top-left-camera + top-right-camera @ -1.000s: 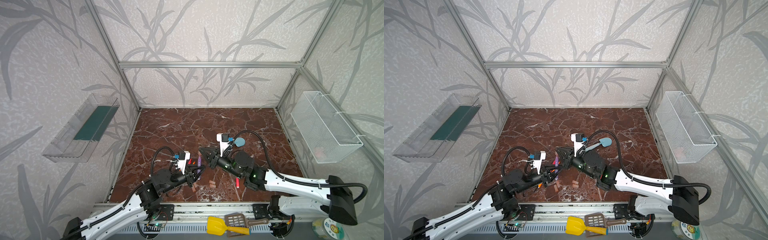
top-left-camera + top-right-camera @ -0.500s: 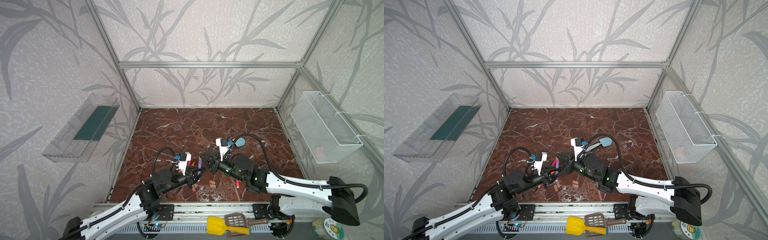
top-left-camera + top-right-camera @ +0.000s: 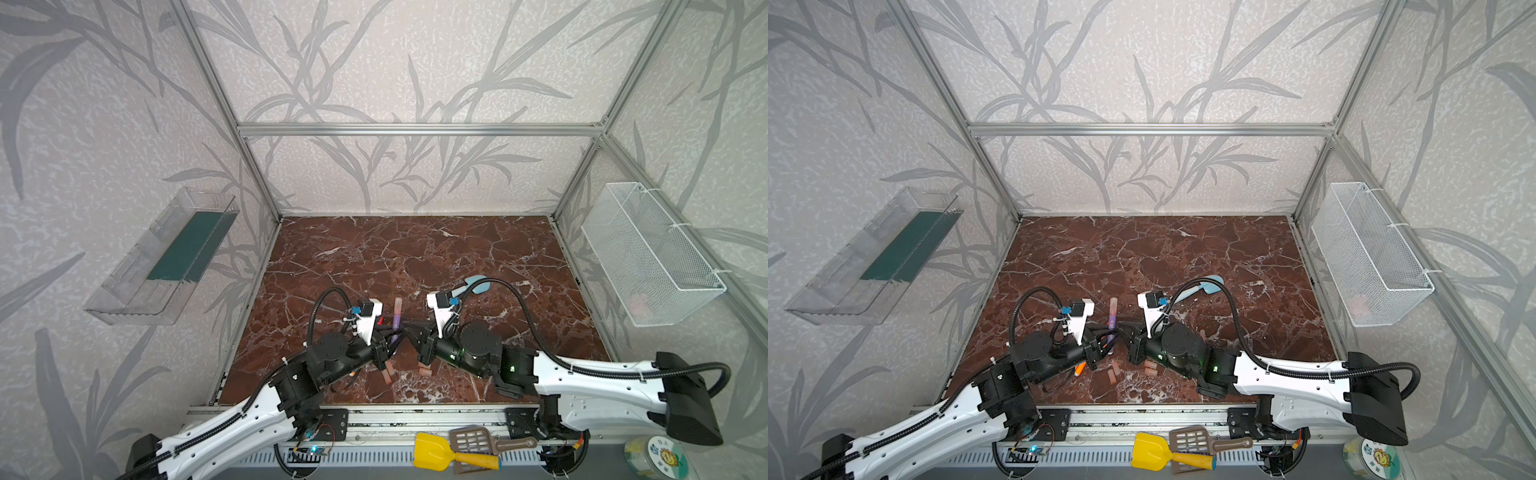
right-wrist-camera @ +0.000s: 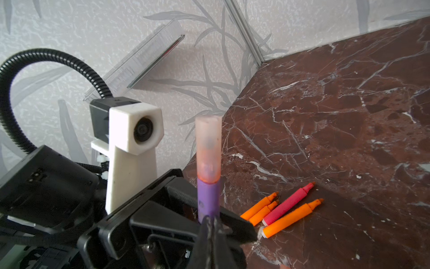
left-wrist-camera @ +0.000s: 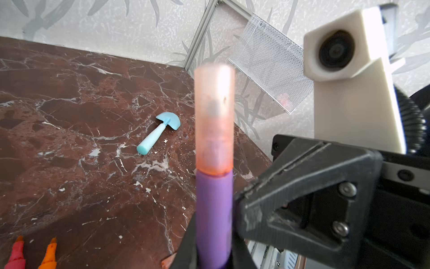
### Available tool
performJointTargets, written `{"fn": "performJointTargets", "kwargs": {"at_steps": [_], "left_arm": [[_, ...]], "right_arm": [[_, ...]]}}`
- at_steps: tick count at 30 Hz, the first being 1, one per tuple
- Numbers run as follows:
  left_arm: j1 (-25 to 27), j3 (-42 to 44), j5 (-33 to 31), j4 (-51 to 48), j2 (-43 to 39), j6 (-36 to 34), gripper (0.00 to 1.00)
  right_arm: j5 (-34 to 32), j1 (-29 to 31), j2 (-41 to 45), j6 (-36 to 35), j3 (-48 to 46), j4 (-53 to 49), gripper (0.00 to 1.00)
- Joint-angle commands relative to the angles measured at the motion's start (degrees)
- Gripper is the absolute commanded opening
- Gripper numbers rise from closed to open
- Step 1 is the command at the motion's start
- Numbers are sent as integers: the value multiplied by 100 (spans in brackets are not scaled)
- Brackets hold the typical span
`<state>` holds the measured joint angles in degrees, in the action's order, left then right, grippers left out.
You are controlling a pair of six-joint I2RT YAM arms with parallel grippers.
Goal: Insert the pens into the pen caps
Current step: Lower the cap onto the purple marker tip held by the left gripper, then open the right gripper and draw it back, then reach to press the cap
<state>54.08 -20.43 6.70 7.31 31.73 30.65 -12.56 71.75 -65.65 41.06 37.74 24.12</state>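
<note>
My left gripper (image 3: 390, 341) (image 5: 214, 252) is shut on a purple pen (image 3: 395, 328) (image 3: 1110, 329) (image 5: 214, 209) (image 4: 208, 198). A pale pinkish pen cap (image 3: 398, 305) (image 3: 1113, 306) (image 5: 214, 116) (image 4: 208, 144) sits on the pen's far end. My right gripper (image 3: 409, 329) (image 4: 210, 230) is shut with nothing between its fingers, its tips right against the purple barrel. Three orange pens (image 4: 290, 217) and a red-pink pen (image 4: 288, 203) lie together on the floor beside the left arm. Loose pen caps (image 3: 1111, 376) (image 3: 1148, 365) lie near the front, under the two grippers.
A light-blue toy shovel (image 3: 478, 284) (image 5: 158, 130) lies behind the right wrist. A white mesh basket (image 3: 648, 257) hangs on the right wall and a clear tray (image 3: 166, 257) on the left wall. A yellow shovel (image 3: 432, 453) and a brown scoop lie outside the front rail.
The right gripper has drawn a little toward the front and lower, ending beside the purple barrel. The left gripper has kept hold of the capped pen. The right gripper has closed.
</note>
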Motion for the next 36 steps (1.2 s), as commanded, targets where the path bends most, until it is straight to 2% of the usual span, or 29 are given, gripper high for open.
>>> {"fn": "performJointTargets", "kwargs": {"at_steps": [1, 4, 7, 14, 18, 21, 24, 29, 36], "left_arm": [[-3, -204, -45, 207, -51, -226, 0], [-3, -214, -73, 169, -79, -335, 0], [-3, -361, -325, -201, -133, -504, 0], [-7, -500, -509, -579, -454, -821, 0], [-8, -646, -469, -832, -587, -881, 0], [-3, -611, -386, -843, -646, -955, 0], [-4, -542, -316, -724, -622, -965, 0], [-3, -712, 14, -649, -233, -909, 0], [1, -594, 231, -246, 64, -753, 0]], "right_arm": [[-319, 23, 63, -108, 23, -170, 12], [-681, 15, 448, -259, -91, -289, 29], [-943, 10, 989, -709, -196, -385, 39], [-1058, 15, 1522, -1418, 69, -891, 42], [-1500, 13, 1565, -1712, -66, -550, 47], [-1551, 5, 1501, -1904, -44, -393, 53], [-1258, -42, 1417, -1961, 121, -413, 60], [-939, -95, 1280, -1774, 535, -854, 66], [-620, -168, 765, -1485, 811, -713, 67]]}}
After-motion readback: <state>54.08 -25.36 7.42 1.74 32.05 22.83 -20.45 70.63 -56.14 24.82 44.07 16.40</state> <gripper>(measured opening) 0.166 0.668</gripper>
